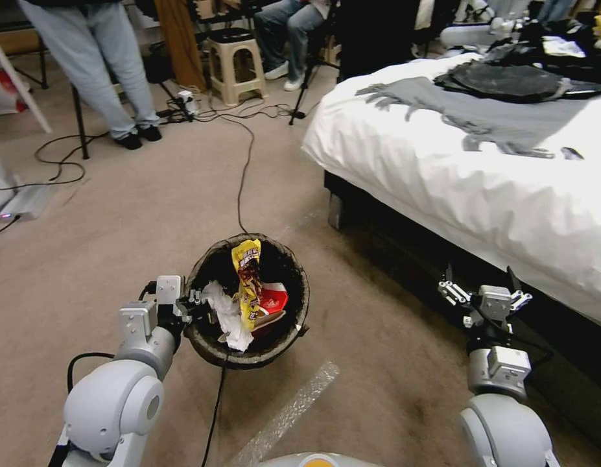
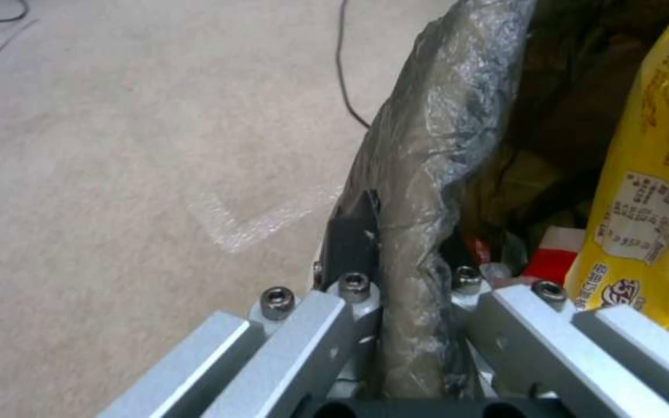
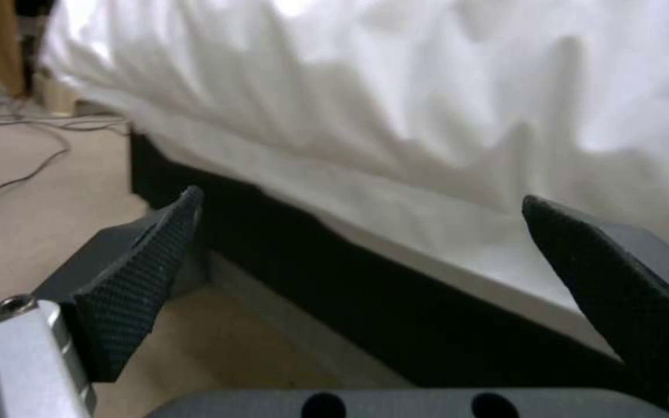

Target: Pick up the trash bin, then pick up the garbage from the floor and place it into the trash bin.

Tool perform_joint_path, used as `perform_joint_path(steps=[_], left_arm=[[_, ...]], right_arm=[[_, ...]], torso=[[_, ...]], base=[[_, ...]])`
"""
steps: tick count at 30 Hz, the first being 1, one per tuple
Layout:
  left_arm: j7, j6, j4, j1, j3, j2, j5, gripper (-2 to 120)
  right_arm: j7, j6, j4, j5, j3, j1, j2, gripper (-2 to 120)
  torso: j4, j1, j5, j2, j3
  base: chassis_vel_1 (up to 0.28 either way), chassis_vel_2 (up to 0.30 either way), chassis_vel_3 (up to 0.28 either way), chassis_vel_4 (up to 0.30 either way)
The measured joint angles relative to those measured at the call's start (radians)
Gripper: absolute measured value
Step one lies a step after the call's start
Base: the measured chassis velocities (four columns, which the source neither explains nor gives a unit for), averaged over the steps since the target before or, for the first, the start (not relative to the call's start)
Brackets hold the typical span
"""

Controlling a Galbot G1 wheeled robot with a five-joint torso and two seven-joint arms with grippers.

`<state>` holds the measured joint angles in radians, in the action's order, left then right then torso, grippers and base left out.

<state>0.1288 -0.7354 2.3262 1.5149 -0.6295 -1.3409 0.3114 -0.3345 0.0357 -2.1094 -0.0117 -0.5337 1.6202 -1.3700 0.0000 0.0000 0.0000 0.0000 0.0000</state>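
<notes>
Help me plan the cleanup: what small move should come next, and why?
Probably turn the base to look for more litter. The left gripper is clamped on the bin rim, wrapper and tissue inside; the right gripper hangs open beside the bed.

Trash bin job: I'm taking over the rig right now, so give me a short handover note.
Left tool: shut on the trash bin's bagged rim, bin held off the floor.
Right tool: open, empty, beside the bed.
Done: yellow wrapper, tissue and red-and-white cup are in the bin.
Left: no litter visible on the carpet here; check elsewhere.
</notes>
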Motion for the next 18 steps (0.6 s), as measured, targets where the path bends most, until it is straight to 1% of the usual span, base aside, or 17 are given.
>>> perform_joint_path(steps=[8, 18], left_arm=[[0.000, 0.000, 0.000, -0.001, 0.000, -0.001, 0.000, 0], [-0.007, 0.000, 0.000, 0.003, -0.001, -0.001, -0.010, 0]], right_arm=[[-0.001, 0.007, 0.000, -0.025, 0.036, 0.013, -0.007, 100], [-0.005, 0.008, 0.000, -0.026, 0.032, 0.007, -0.003, 100]], torso=[[0.0000, 0.000, 0.0000, 0.000, 0.000], [0.0000, 0.000, 0.0000, 0.000, 0.000]], base=[[0.057, 0.051, 0.054, 0.061], [0.066, 0.059, 0.051, 0.061]])
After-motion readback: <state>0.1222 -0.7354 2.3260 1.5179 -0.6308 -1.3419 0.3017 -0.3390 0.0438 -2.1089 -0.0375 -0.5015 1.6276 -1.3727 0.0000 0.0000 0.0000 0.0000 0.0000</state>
